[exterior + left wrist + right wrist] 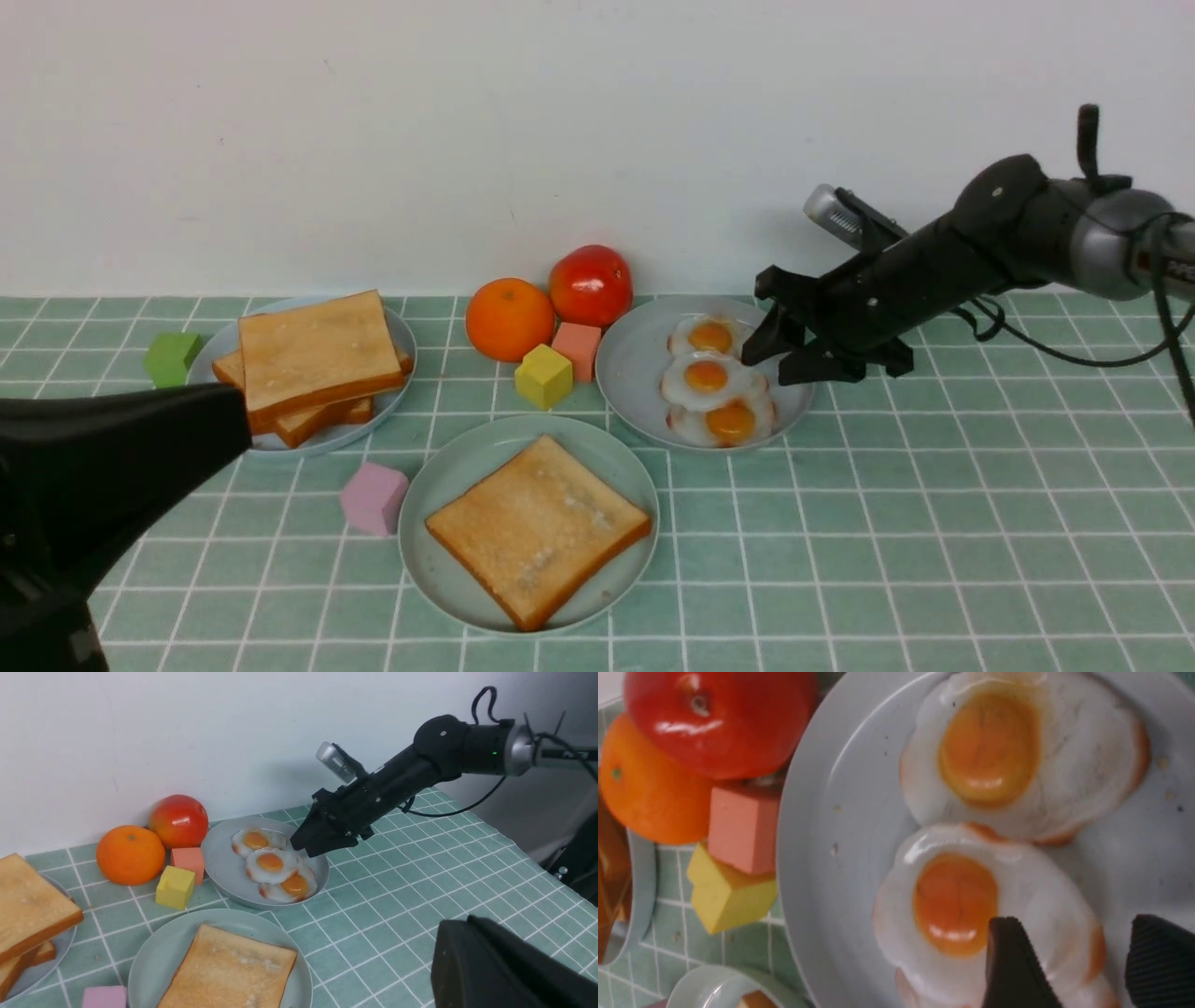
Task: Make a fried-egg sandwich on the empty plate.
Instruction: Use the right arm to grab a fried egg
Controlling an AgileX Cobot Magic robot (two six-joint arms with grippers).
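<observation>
One toast slice (537,527) lies flat on the pale mint-green plate (439,485) at the front centre. More toast slices (317,355) are stacked on a grey-blue plate (397,341) at the back left. Three fried eggs overlap on another grey-blue plate (635,369); the middle egg (705,376) (957,900) is nearest my right gripper (773,362) (1073,924). That gripper is open and hovers low over the egg's right edge, one finger above the white, the other above bare plate. My left gripper (233,411) (460,926) is shut and empty at the near left.
An orange (509,319) and a red tomato (590,285) sit by the back wall. A yellow cube (543,376) and a salmon cube (577,350) lie between the plates. A green cube (171,358) sits far left, a pink cube (373,498) beside the mint plate.
</observation>
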